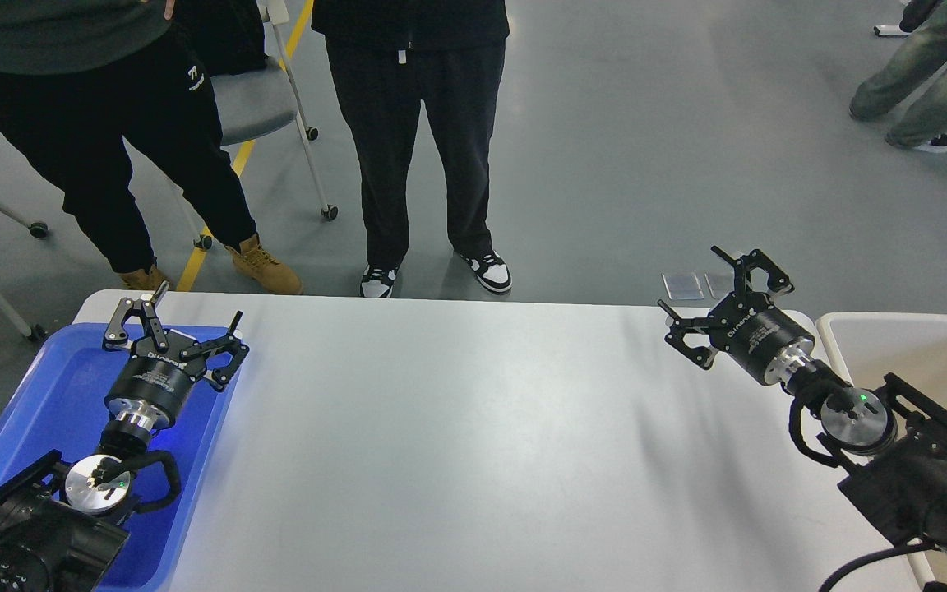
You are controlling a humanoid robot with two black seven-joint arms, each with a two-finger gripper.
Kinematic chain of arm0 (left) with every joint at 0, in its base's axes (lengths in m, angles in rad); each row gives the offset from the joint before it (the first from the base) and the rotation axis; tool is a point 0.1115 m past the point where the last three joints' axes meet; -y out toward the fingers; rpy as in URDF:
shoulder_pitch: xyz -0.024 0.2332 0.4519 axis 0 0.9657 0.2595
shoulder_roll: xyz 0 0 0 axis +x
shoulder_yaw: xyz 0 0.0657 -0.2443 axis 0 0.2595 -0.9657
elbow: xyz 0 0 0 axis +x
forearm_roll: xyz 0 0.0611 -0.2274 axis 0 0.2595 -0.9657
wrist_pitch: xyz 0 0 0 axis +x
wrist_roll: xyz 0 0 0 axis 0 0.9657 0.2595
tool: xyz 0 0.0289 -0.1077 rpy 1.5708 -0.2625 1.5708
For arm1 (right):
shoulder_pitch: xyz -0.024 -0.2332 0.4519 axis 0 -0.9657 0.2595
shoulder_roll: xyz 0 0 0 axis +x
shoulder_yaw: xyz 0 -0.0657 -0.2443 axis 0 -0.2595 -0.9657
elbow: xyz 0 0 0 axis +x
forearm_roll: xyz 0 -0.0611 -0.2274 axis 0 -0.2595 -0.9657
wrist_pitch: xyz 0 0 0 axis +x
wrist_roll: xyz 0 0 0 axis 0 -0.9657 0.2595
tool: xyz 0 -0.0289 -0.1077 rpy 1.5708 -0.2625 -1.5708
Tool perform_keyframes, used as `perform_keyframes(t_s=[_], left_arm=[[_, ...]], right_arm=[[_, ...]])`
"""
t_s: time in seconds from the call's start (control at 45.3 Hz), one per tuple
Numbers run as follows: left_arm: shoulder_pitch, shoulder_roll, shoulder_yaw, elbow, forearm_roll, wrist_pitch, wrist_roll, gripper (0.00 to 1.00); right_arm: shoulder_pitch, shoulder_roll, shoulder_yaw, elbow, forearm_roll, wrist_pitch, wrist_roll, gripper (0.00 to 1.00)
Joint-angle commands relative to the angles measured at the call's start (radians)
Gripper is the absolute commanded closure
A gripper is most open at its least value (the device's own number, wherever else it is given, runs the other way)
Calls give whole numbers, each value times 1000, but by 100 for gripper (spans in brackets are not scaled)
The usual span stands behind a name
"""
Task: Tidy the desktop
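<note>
The desktop (482, 444) is a wide glossy white tabletop with rounded corners, and nothing lies on its bare surface. My left gripper (177, 308) is open and empty, held over the far end of a blue tray at the table's left edge. My right gripper (720, 284) is open and empty, held over the far right corner of the desktop, fingers pointing away from me.
A blue plastic tray (54, 411) sits on the left of the table under my left arm. A beige bin (934, 362) stands off the right edge. Two people (416, 123) stand close behind the far edge, with a wheeled chair (260, 99).
</note>
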Motion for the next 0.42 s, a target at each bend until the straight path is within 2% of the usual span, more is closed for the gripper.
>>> perform_keyframes(t_s=[0.0,0.397], left_arm=[[0,0,0,0,0,0,0,0],[0,0,0,0,0,0,0,0]], right_arm=[[-24,15,-10,-54,0,61,73,0],[-43,13,-10,-57,0,68,73,0]])
